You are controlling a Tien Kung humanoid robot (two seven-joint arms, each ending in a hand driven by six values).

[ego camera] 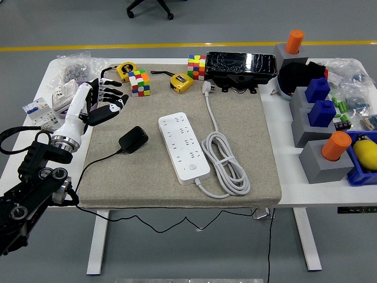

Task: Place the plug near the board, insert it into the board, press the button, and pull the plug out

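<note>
At mat's left edge, left hand (106, 101) hovers, fingers spread, holding nothing. Black plastic adapter plug (133, 140) lies on mat at hand's five o'clock, near (right arm unseen). White oblong power strip (183, 147) at plug's three o'clock, long axis eleven-to-five.

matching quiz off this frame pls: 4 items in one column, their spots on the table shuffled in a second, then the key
Items
1. black plug
2. white power strip
3. left hand
4. coiled white cable

Places
A. middle of the grey mat
B. over the mat's far left corner, fingers spread, holding nothing
C. right of the strip, on the mat
D. left of the strip, on the mat, unplugged

Pairs: 1-D, 2-A, 3-B, 4-C
</note>
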